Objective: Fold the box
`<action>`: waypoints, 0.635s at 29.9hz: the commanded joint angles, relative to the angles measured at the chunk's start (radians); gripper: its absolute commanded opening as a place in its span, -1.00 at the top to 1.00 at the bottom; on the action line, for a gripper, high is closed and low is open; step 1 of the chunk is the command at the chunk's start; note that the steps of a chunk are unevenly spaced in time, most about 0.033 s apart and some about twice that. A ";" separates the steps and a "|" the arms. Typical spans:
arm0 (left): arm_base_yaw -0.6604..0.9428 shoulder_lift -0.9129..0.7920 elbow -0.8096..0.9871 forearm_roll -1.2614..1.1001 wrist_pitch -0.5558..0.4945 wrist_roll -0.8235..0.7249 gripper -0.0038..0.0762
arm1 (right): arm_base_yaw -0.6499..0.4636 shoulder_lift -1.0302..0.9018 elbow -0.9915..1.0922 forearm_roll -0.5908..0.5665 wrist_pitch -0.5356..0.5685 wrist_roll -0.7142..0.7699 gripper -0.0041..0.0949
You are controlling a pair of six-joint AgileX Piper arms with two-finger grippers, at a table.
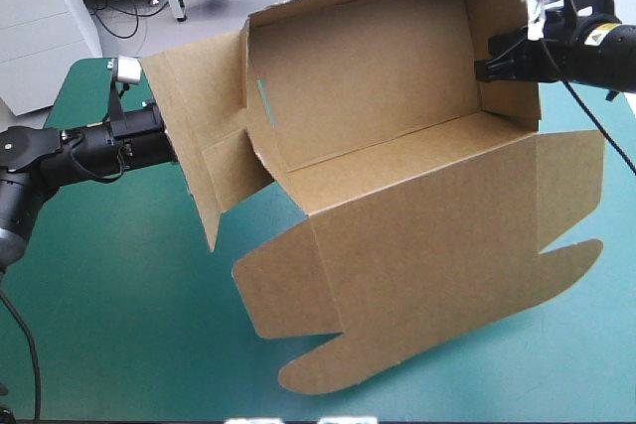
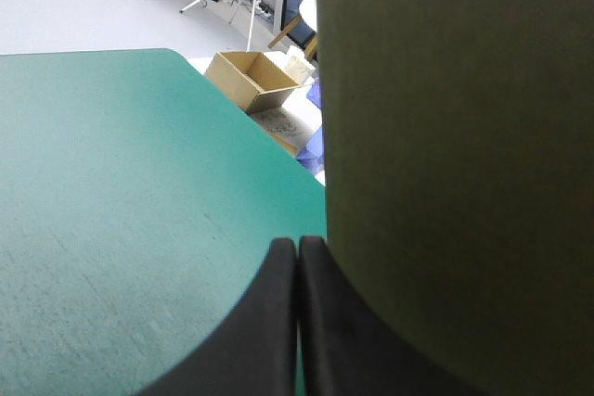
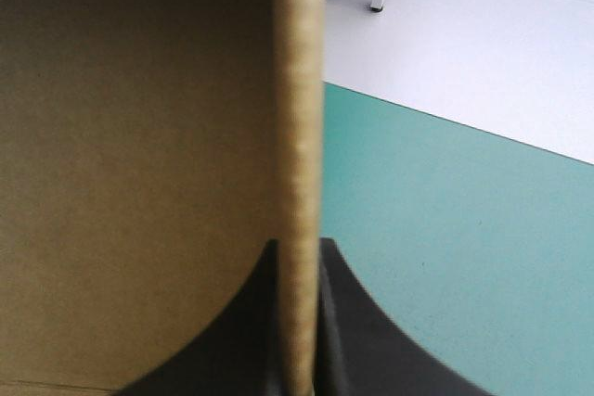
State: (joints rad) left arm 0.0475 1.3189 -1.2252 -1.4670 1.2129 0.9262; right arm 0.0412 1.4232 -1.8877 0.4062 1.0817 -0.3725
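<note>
Box [image 1: 397, 96] tilted up over mid-table, lid edge on teal-green cover [image 1: 119, 325]; right gripper [image 3: 299, 249] pinches its end wall, left gripper [image 2: 297, 246] pressed together beside left flap [image 1: 199, 136]; suggest firm pinch, square inward push.

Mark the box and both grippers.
box [image 1: 397, 235], high view: on its broad near panel.
left gripper [image 2: 297, 248], left wrist view: where the shut tips meet.
right gripper [image 3: 299, 251], right wrist view: between the tips clamping the board's edge.
</note>
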 commanded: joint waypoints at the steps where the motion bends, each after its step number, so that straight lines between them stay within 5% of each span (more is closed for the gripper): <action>1: -0.001 -0.026 -0.032 -0.078 0.088 -0.012 0.88 | 0.009 -0.022 -0.024 0.025 -0.101 0.023 0.96; 9: -0.001 -0.026 -0.032 -0.092 0.088 -0.016 -0.38 | 0.049 0.007 -0.024 0.007 -0.106 0.028 0.96; 19: -0.001 -0.026 -0.032 -0.115 0.086 -0.016 -0.45 | 0.128 0.050 -0.024 -0.015 -0.153 0.068 0.96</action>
State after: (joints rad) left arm 0.0495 1.3189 -1.2252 -1.4933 1.2122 0.9154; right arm 0.1563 1.4956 -1.8867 0.3485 1.0075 -0.3270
